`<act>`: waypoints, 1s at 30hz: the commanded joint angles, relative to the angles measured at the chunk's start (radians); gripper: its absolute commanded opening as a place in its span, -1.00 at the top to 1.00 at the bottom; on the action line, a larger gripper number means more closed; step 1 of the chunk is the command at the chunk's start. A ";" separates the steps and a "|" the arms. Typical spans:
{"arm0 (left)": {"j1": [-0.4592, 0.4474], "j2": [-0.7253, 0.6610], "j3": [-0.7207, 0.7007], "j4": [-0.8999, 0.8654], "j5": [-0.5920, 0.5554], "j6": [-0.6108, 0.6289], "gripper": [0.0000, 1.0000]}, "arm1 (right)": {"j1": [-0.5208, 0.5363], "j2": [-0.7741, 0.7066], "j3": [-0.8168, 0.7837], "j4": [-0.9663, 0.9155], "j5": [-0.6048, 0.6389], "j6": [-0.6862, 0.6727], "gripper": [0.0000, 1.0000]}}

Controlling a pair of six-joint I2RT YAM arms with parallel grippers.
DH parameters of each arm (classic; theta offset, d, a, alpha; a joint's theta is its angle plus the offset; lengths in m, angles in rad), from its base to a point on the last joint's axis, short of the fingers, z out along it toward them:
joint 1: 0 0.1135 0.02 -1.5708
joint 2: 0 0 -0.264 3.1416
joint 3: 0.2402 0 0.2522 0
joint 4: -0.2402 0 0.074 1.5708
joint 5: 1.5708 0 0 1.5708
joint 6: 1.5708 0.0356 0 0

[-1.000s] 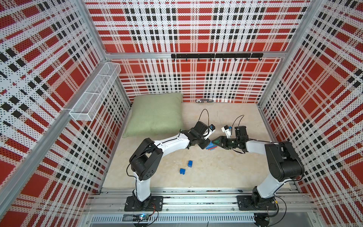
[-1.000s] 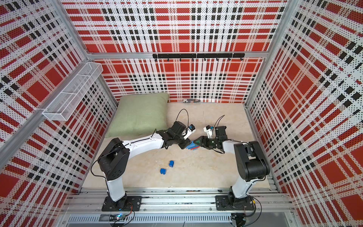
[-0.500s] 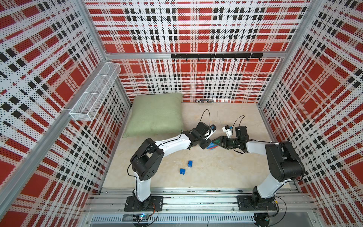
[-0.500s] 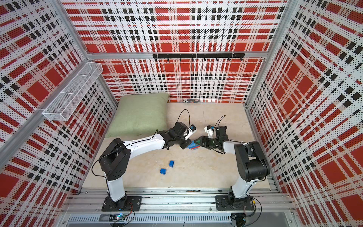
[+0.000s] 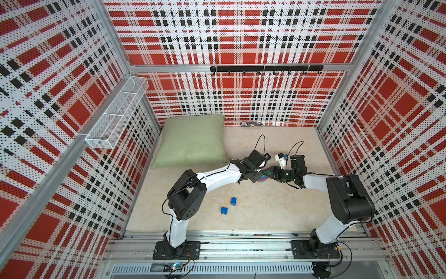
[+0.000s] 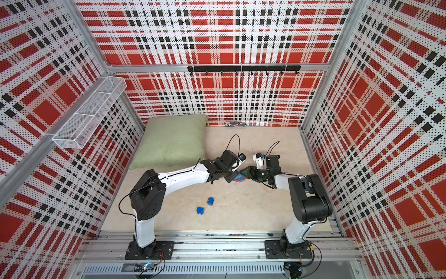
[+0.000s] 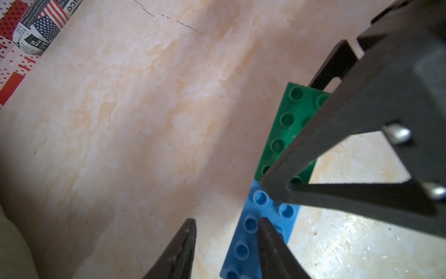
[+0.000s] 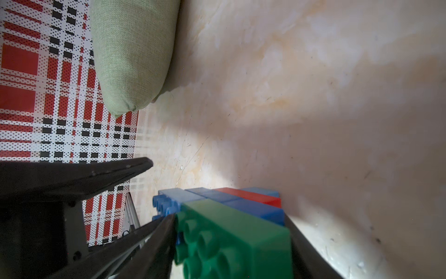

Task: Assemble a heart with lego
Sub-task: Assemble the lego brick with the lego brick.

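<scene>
Counter (image 5: pixel 277 217): open room in front of pillow (image 5: pixel 193 142), walls well apart. Heart (image 5: pixel 262 179) is near pillow's front corner, betw. both arms. Right end effector (image 8: pixel 229 224) clamped on its green brick (image 7: pixel 287 125). Left end effector (image 7: pixel 226 221) apart, one finger over light-blue brick (image 7: pixel 251 224). Light, stiff, joints prob. pop if twisted, so grip flat sides. Loose blue bricks (image 5: pixel 233 201) lie farther from pillow.

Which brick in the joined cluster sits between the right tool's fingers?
The green brick, clamped in the right tool. It is the only green one; the blue bricks and the red brick joined to it lie farther out, outside its grip.
</scene>
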 commanded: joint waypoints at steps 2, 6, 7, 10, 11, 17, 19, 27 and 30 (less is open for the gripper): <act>-0.005 -0.004 0.051 -0.031 0.003 -0.015 0.04 | 0.023 0.016 -0.039 -0.137 0.055 0.025 -0.25; -0.007 -0.099 0.023 0.016 0.011 -0.051 -0.01 | 0.016 -0.012 -0.034 -0.137 0.050 0.038 -0.32; -0.005 -0.130 -0.007 0.036 -0.010 -0.073 -0.03 | 0.014 -0.017 -0.029 -0.141 0.048 0.041 -0.35; 0.002 -0.230 -0.116 0.078 -0.040 -0.160 -0.07 | 0.011 -0.037 -0.021 -0.144 0.030 0.047 -0.37; 0.003 -0.266 -0.164 0.102 -0.028 -0.183 -0.08 | 0.010 -0.045 -0.021 -0.142 0.025 0.050 -0.39; -0.002 -0.531 -0.442 0.183 -0.033 -0.404 -0.16 | -0.007 -0.115 -0.008 -0.192 0.024 0.049 -0.56; -0.025 -0.604 -0.523 0.175 -0.049 -0.495 -0.19 | -0.025 -0.145 -0.014 -0.217 0.041 0.042 -0.60; -0.117 -0.673 -0.709 0.041 -0.133 -0.791 -0.27 | -0.036 -0.351 -0.032 -0.411 0.133 -0.042 -0.75; -0.162 -0.638 -0.734 0.058 -0.124 -0.817 -0.25 | -0.036 -0.419 -0.027 -0.504 0.189 -0.071 -0.76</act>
